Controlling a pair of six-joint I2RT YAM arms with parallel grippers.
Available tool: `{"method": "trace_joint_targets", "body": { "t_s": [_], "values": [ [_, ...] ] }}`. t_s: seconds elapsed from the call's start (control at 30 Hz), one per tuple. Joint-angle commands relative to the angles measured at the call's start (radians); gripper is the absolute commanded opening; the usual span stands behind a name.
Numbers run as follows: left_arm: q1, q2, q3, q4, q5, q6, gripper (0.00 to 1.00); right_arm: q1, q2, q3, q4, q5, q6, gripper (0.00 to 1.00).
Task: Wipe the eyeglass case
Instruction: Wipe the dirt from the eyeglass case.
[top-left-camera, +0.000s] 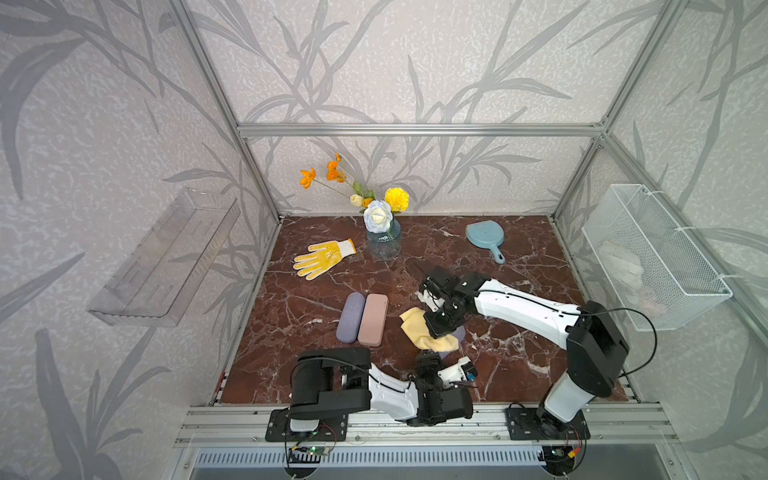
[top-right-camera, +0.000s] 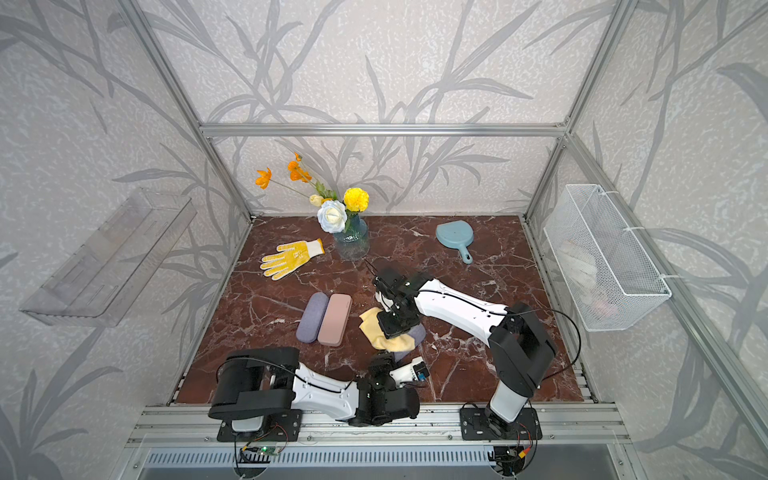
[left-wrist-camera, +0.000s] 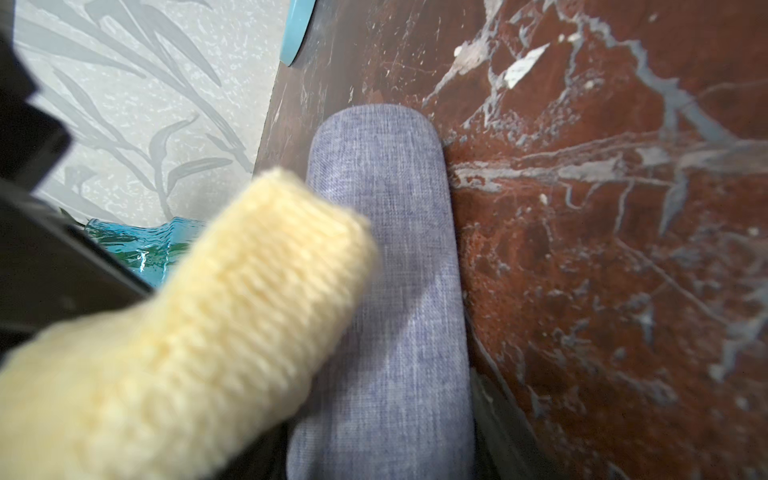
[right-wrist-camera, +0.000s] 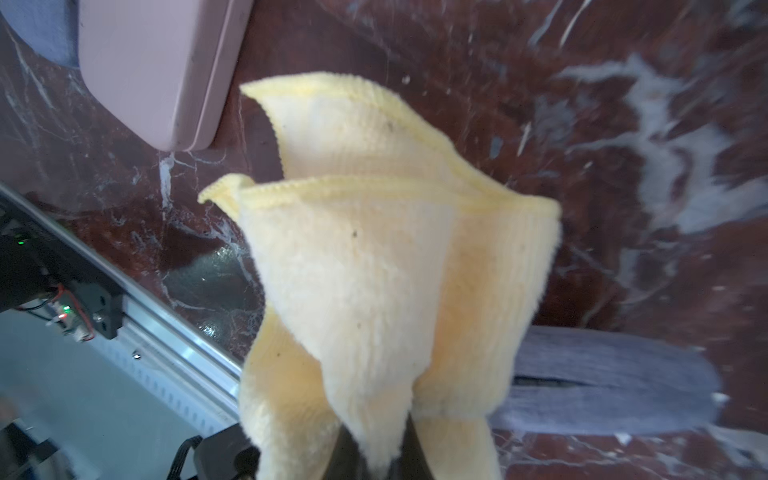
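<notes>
A blue-grey fabric eyeglass case lies near the table's front edge, and my left gripper is shut on its near end. In both top views a yellow cloth covers most of the case. My right gripper is shut on the bunched yellow cloth, which drapes onto the case. In a top view the right gripper points down over the case, just beyond the left gripper.
A second grey-blue case and a pink case lie side by side to the left. Farther back are a yellow glove, a glass vase of flowers and a blue hand mirror. A wire basket hangs on the right wall.
</notes>
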Motion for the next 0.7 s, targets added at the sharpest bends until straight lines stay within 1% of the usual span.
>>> {"method": "trace_joint_targets", "body": {
  "t_s": [0.0, 0.07, 0.1, 0.17, 0.27, 0.37, 0.47, 0.5, 0.53, 0.6, 0.67],
  "values": [
    [0.006, 0.011, -0.002, -0.002, -0.042, -0.009, 0.02, -0.101, -0.003, -0.086, 0.030, -0.138, 0.020, 0.00],
    [0.005, 0.008, -0.004, 0.001, -0.043, -0.012, 0.02, -0.197, 0.003, -0.126, 0.001, -0.074, -0.017, 0.00],
    [0.006, 0.009, -0.003, 0.000, -0.044, -0.012, 0.02, -0.232, 0.010, -0.129, -0.027, -0.014, -0.036, 0.00],
    [0.006, 0.010, -0.003, 0.000, -0.044, -0.013, 0.02, -0.278, 0.014, -0.114, -0.098, 0.170, -0.086, 0.00],
    [0.007, 0.010, -0.003, 0.001, -0.043, -0.013, 0.02, -0.291, 0.007, -0.077, -0.162, 0.440, -0.117, 0.00],
    [0.007, 0.010, -0.004, 0.000, -0.036, -0.010, 0.02, -0.292, -0.022, -0.018, -0.196, 0.594, -0.128, 0.00],
    [0.009, 0.006, -0.011, 0.014, -0.018, 0.005, 0.02, -0.284, -0.044, 0.036, -0.188, 0.636, -0.175, 0.00],
    [0.013, -0.001, -0.022, 0.031, 0.003, 0.019, 0.02, -0.274, -0.047, 0.049, -0.175, 0.641, -0.202, 0.00],
    [0.023, -0.018, -0.042, 0.058, 0.049, 0.040, 0.02, -0.257, -0.051, 0.058, -0.151, 0.641, -0.237, 0.00],
    [0.069, -0.075, -0.083, 0.085, 0.205, 0.063, 0.02, -0.225, -0.037, 0.064, -0.102, 0.595, -0.319, 0.00],
    [0.160, -0.156, -0.109, 0.044, 0.441, 0.057, 0.01, -0.209, 0.010, 0.087, -0.093, 0.554, -0.363, 0.00]
  ]
}}
